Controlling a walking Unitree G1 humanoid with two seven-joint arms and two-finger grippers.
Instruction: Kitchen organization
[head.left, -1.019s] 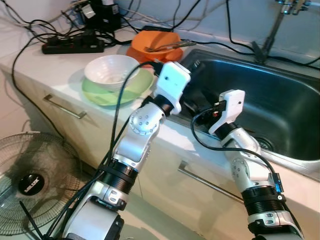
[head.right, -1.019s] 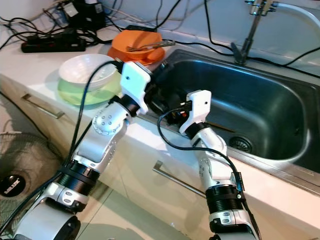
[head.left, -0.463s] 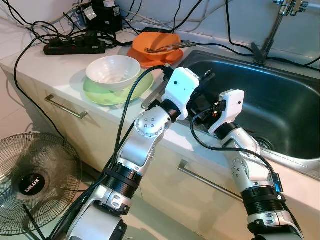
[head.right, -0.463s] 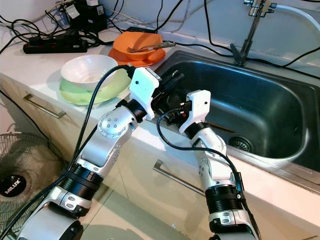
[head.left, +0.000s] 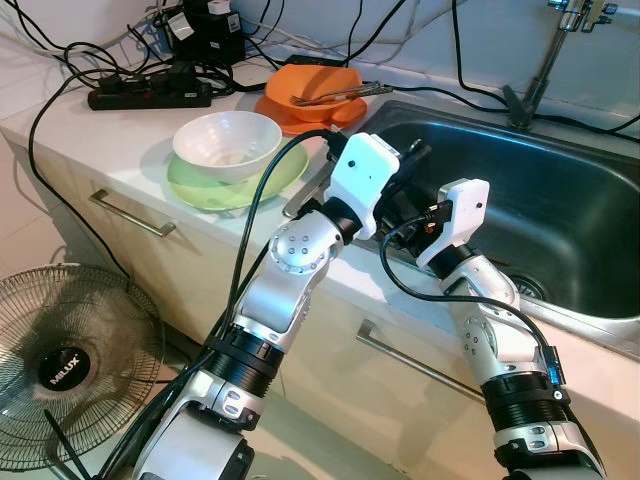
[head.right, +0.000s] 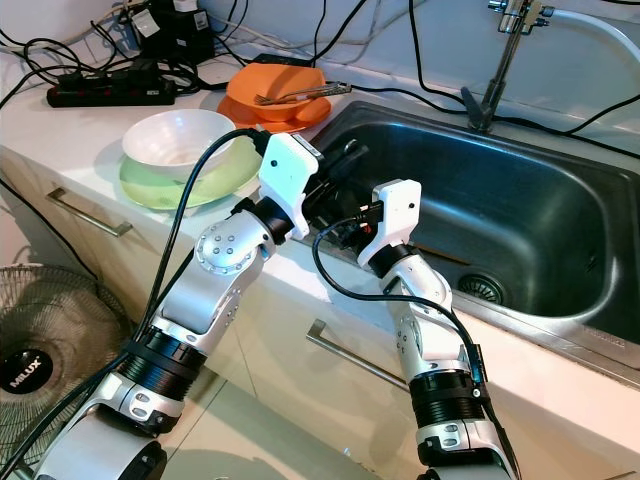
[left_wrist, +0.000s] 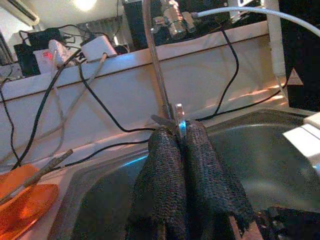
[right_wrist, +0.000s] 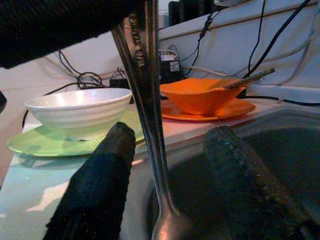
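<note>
1. Nearest the robot, a round floor fan (head.left: 68, 362) stands on the floor to the left, in front of the white cabinet (head.left: 330, 330) with its bar handles.
2. Both silver arms reach up over the cabinet front to the near left corner of the steel sink (head.left: 560, 215).
3. The left gripper (left_wrist: 184, 150) is clenched on a metal utensil (right_wrist: 145, 100); in the left wrist view its two black fingers (left_wrist: 162, 180) press together with a thin metal edge sticking out between the tips.
4. The right gripper (right_wrist: 170, 165) sits just beside the left one, its fingers spread wide apart. In the right wrist view the utensil's long handle hangs down between them, touching neither, with its rounded end low over the sink edge.
5. The utensil looks to be a spoon; the working end is in view.
6. On the counter (head.left: 110, 140) to the left of the grippers, a white bowl (head.left: 226, 143) rests on a light green plate (head.left: 215, 185).
7. Farther back, an orange bowl (head.left: 310, 85) sits on an orange plate (head.right: 240, 108) near the sink's far left corner, with cutlery (head.left: 340, 95) lying across it.
8. Behind these, a black power strip (head.left: 150, 95) and tangled cables (head.left: 230, 40) lie against the wall.
9. The tap (head.left: 545, 60) rises at the sink's far side.
</note>
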